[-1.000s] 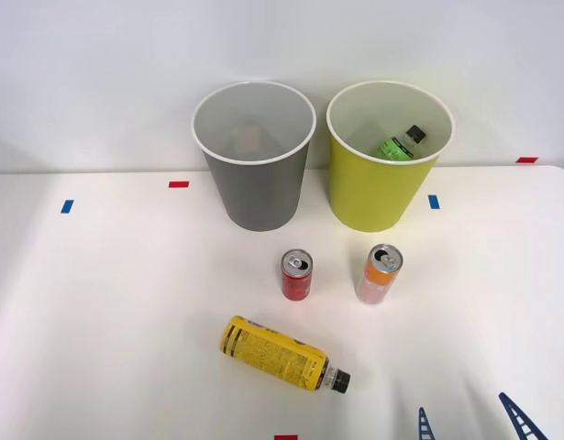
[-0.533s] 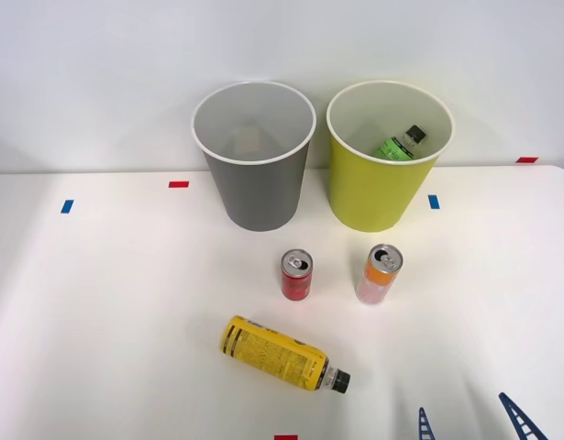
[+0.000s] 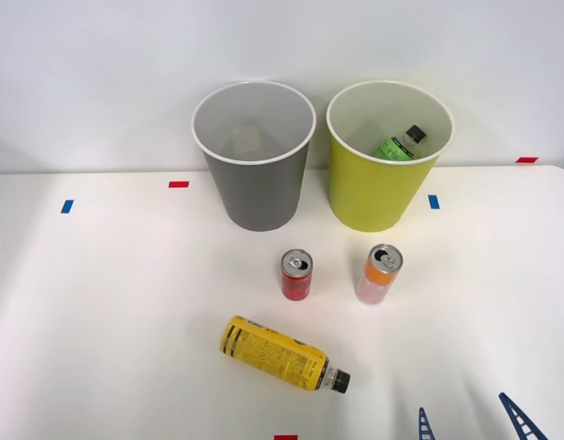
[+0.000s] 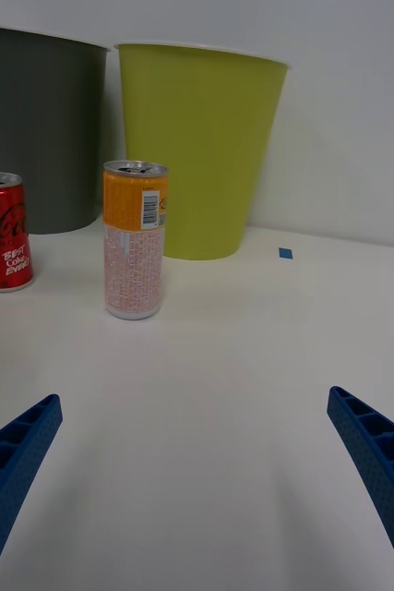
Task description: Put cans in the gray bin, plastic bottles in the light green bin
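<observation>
Two cans stand upright mid-table: a short red can (image 3: 296, 275) (image 4: 1, 232) and a taller orange and white can (image 3: 380, 274) (image 4: 135, 240). Behind them stand the gray bin (image 3: 255, 156) (image 4: 32, 129) and the light green bin (image 3: 386, 156) (image 4: 197, 150). A green-labelled plastic bottle (image 3: 399, 144) lies inside the light green bin. A yellow-labelled plastic bottle (image 3: 280, 354) lies on its side near the front. My right gripper (image 3: 470, 419) (image 4: 197, 485) is open at the front right, low over the table, short of the orange can, with nothing between its fingers.
Small red tape marks (image 3: 178, 184) and blue tape marks (image 3: 433, 201) dot the white table (image 3: 116, 302). A white wall rises right behind the bins. The table's right edge curves away near a red mark (image 3: 526, 159).
</observation>
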Robot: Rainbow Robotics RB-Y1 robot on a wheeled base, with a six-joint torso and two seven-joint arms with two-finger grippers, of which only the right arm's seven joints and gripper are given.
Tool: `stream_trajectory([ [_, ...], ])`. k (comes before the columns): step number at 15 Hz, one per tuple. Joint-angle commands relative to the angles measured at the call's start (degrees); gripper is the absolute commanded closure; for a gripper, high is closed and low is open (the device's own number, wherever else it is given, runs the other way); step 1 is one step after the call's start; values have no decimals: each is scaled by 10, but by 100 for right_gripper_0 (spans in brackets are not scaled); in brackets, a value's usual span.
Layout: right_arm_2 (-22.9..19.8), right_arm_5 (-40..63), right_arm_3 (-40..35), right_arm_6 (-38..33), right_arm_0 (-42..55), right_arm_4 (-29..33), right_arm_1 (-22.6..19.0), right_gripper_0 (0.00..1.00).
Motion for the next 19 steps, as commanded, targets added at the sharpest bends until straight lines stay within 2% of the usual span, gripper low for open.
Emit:
stream_trajectory([
  [1,0,0,0,0,0,0,0,0],
  [19,0,0,0,0,0,0,0,0],
])
